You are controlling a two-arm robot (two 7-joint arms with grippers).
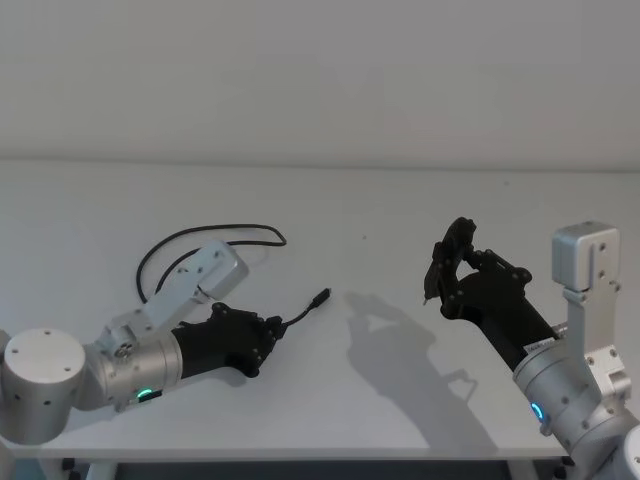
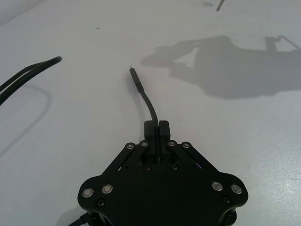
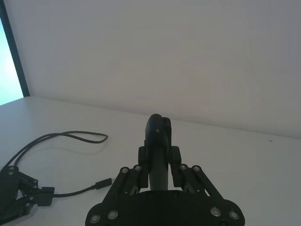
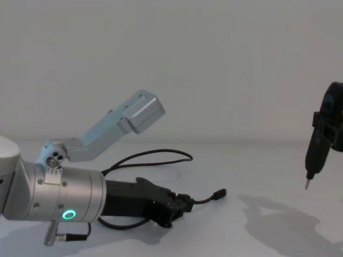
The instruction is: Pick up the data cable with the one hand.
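Head view: the cable [image 1: 318,298] lies looped on the surface [image 1: 400,200]. It looks thin, light and floppy. The left tool [image 1: 270,336] pinches it near one plug, a good spot.

Left wrist view: that short end points straight ahead.

Right wrist view: the right tool [image 3: 158,157] squeezes a black stick [image 3: 157,127].

Chest view: the loop trails behind.

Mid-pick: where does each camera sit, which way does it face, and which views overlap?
Head: high, looking down at the table; both arms show, left gripper shut on the data cable.
Chest: low, looking across the table; left arm large, pointed tool at right edge.
Left wrist: behind its gripper, facing along the cable's plug end.
Right wrist: behind the right gripper, shut on that tool, facing the wall.
Shared: head and right wrist both show the cable's loop.
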